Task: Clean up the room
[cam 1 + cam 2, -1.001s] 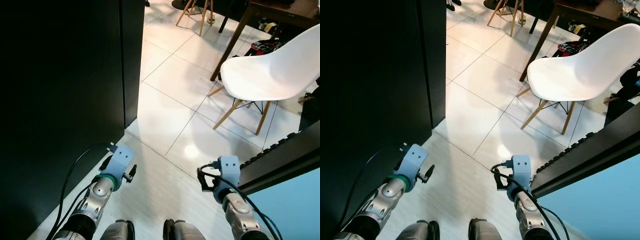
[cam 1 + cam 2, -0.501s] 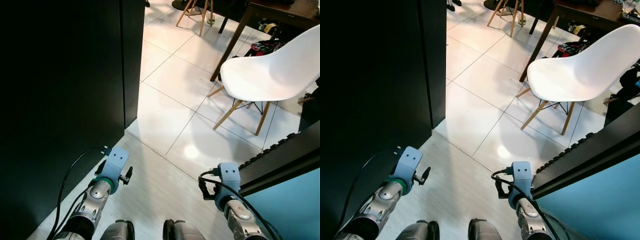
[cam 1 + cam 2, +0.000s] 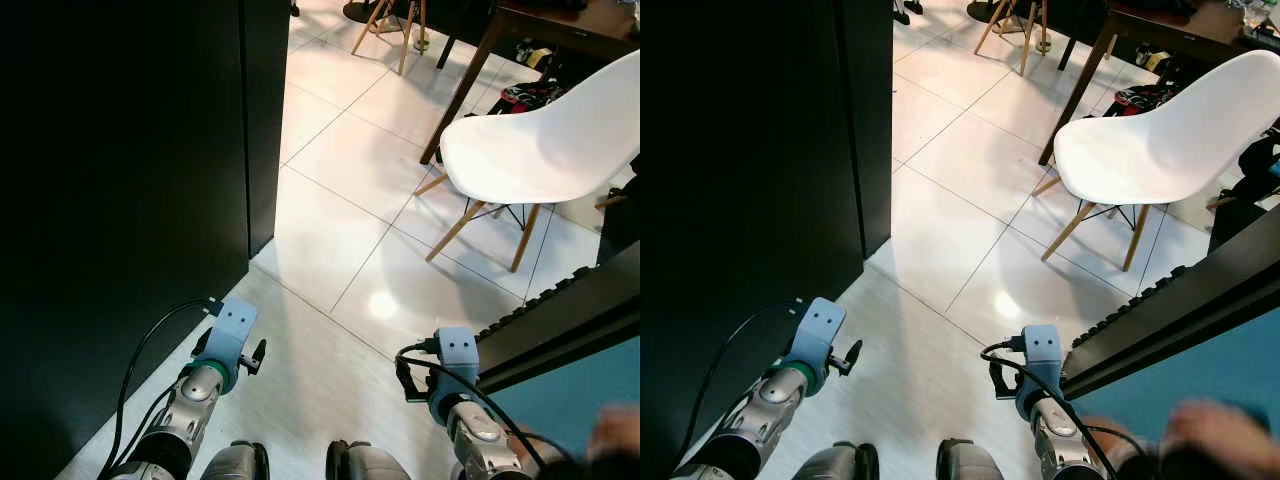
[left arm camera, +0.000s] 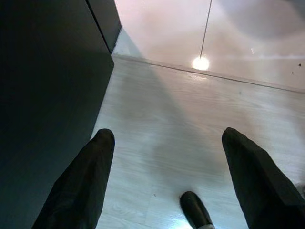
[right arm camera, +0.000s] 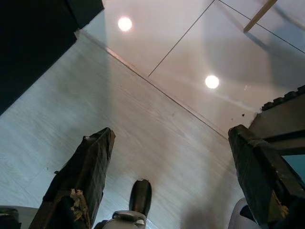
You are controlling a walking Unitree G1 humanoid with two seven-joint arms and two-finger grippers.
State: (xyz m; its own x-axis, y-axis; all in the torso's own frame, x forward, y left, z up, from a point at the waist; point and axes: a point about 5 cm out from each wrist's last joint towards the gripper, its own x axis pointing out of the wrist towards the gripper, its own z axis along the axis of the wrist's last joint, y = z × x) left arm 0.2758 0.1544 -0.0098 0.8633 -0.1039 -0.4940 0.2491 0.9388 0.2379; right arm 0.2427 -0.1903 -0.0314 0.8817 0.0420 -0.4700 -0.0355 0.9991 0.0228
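Observation:
Both arms hang low in front of me over a pale wood-look floor. My left arm (image 3: pixel 222 345) is beside a black cabinet (image 3: pixel 120 200); its gripper (image 4: pixel 169 138) is open, fingers wide apart with only floor between them. My right arm (image 3: pixel 455 365) hangs near a dark door frame (image 3: pixel 570 310); its gripper (image 5: pixel 171 133) is open and holds nothing. A red and black item (image 3: pixel 530 92) lies on the floor under a dark wooden table (image 3: pixel 540 20), behind a white chair (image 3: pixel 545 150).
The white chair with wooden legs stands on glossy white tiles (image 3: pixel 340 180) ahead to the right. A second set of wooden legs (image 3: pixel 390 25) is at the far back. A person's blurred hand (image 3: pixel 1210 425) is at the lower right. My feet (image 3: pixel 350 462) are below.
Both arms have sunk a little lower than one second ago. A blurred hand has come into the lower right corner. The chair and table have not moved.

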